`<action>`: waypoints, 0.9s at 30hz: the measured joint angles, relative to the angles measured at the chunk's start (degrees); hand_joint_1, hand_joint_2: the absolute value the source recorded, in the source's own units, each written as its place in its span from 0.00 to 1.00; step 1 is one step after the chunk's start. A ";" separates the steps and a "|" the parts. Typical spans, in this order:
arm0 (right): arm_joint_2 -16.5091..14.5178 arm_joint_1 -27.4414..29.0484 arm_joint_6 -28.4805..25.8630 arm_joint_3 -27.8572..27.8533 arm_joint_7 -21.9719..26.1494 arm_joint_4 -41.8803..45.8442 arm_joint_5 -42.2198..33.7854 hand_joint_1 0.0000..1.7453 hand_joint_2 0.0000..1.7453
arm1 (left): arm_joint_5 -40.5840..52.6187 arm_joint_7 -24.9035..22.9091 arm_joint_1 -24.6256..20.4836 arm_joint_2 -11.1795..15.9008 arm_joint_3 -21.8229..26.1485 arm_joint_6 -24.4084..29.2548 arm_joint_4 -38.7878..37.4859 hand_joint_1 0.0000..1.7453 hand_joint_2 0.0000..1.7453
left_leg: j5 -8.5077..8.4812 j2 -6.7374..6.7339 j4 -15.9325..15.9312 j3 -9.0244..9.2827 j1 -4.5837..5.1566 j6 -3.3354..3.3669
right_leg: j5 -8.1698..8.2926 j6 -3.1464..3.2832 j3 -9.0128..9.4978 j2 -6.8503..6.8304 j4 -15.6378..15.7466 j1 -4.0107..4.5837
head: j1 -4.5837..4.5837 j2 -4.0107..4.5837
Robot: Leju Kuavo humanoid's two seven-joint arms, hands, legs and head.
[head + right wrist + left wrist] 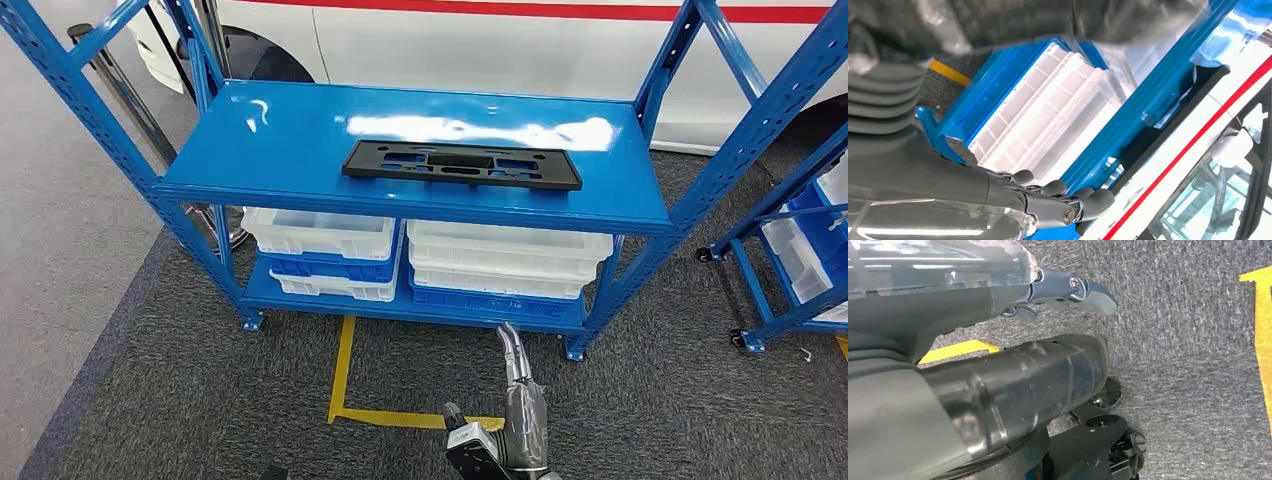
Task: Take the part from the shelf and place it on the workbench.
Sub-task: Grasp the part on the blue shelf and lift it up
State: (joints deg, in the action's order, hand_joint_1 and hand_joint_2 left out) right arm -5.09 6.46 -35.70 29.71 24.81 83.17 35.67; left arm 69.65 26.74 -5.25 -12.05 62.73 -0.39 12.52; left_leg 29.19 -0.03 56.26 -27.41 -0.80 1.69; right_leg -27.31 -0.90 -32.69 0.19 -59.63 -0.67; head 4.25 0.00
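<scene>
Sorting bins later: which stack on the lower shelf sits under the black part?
The wider right-hand stack; the black part lies above it.

- The right hand [512,400] is raised low in front, fingers [1068,192] extended together, holding nothing.
- The left hand [1068,290] hangs, fingers slightly curled, empty.

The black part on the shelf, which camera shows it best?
The head view: the black part lies flat and whole on the blue shelf. The right wrist view catches only a dark edge of it behind the frame. The left wrist view looks at the carpet.
</scene>
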 joint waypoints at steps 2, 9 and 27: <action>0.09 -0.05 -0.16 0.05 -0.02 -0.01 0.00 0.00 1.00 | 0.03 0.00 0.01 -0.01 0.00 -0.10 -0.01 0.00 0.00 | -0.13 -0.07 -0.24 0.10 -0.01 0.19 | -1.57 -0.11 -1.52 -0.02 -2.91 -0.06 | 0.01 0.00; 0.70 0.08 -0.49 0.50 -0.15 -0.10 0.05 0.00 1.00 | 0.16 0.01 0.37 -0.03 0.00 -0.57 -0.06 0.00 0.00 | 1.79 0.10 -0.36 2.32 -0.30 -0.32 | 1.20 -0.92 -6.27 -0.11 -7.88 -0.81 | 0.02 0.00; 1.33 -0.40 -1.44 2.03 -1.52 -0.38 0.08 0.00 0.75 | 0.11 -0.33 0.65 0.13 0.04 -0.56 -0.15 0.00 0.00 | -4.19 0.09 5.68 -8.01 0.61 -0.85 | -5.41 1.69 5.75 0.48 0.67 0.17 | -0.10 -0.01</action>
State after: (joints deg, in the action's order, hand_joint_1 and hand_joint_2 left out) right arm -3.76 6.07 -37.15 31.74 23.29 82.78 35.75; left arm 69.76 26.41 -4.60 -11.92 62.77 -0.95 12.38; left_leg 25.00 0.06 61.95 -35.42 -0.19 0.83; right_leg -32.72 0.79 -26.95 0.67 -58.97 -0.49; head 4.15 -0.01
